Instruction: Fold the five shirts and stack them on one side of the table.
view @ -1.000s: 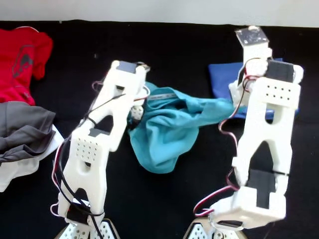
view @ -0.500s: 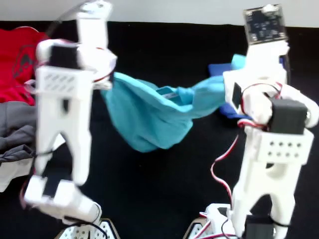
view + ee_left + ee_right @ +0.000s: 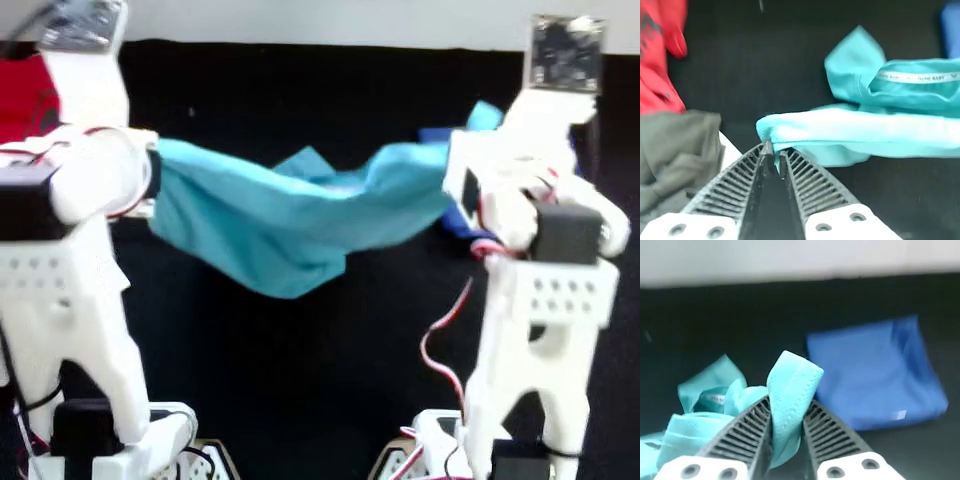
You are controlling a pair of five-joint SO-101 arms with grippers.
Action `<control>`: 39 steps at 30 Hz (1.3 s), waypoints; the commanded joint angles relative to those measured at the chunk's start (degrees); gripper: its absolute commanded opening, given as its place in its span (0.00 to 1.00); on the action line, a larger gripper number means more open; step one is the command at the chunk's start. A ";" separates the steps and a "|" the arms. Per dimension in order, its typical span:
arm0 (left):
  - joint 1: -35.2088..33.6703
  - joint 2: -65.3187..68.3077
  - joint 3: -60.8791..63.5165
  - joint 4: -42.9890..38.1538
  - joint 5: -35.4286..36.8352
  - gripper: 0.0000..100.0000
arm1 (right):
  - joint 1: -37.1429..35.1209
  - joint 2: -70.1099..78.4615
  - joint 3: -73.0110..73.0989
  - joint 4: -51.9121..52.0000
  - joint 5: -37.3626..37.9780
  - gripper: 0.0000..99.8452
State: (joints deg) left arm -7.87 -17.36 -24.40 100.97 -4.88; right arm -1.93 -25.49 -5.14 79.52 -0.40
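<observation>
Left hand (image 3: 774, 150): mine, clamped on one edge of the teal shirt (image 3: 280, 225).
Right hand (image 3: 788, 407): mine, pinching the shirt's other end.
Teal shirt: slung between my hands, hanging above the worktop (image 3: 330, 380).
Blue shirt (image 3: 875, 375): folded, flat on the worktop.

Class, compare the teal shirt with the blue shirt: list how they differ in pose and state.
The teal shirt hangs in the air, stretched between the left claw and right claw; the blue shirt lies on the table, untouched. The teal shirt is unfolded and sagging; the blue shirt is folded flat. Both are shirts in blue tones.
</observation>
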 commanded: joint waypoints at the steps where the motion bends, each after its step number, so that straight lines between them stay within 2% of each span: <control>1: 2.51 -0.92 14.37 -1.32 -0.53 0.01 | -0.66 1.10 9.63 -0.13 -0.44 0.01; 5: 2.68 -1.45 31.78 -7.65 -0.44 0.01 | -0.66 1.27 22.11 -1.27 -0.26 0.01; 8: 2.86 -1.45 42.07 -11.96 -0.44 0.01 | -0.66 1.27 31.25 -2.77 2.55 0.01; 14: 2.86 -1.45 55.69 -18.64 -0.53 0.01 | -0.40 1.27 47.52 -10.07 9.58 0.01; 16: 2.86 -1.45 58.77 -20.40 -2.81 0.01 | -0.40 1.27 50.59 -10.95 12.04 0.01; 19: 2.86 -1.45 61.49 -21.89 -4.31 0.01 | -0.40 1.27 51.65 -9.98 16.70 0.01; 22: 2.86 -1.45 62.20 -22.59 -4.40 0.01 | -0.57 1.19 50.59 -4.70 24.00 0.03; 27: 2.86 -1.45 61.85 -22.59 -4.48 0.01 | -0.40 1.19 42.68 7.43 29.89 0.22; 30: 2.86 -1.45 61.85 -22.59 -4.48 0.01 | -0.40 -1.10 36.44 11.74 30.77 0.22; 33: 2.77 -1.45 61.85 -23.30 -4.48 0.01 | -0.66 -5.58 33.27 11.74 30.59 0.22; 39: 2.59 -1.45 61.85 -24.53 -4.22 0.01 | -6.46 -7.78 43.30 7.96 29.89 0.22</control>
State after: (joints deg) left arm -5.76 -17.27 37.76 77.14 -8.84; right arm -4.92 -31.91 34.07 88.40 29.58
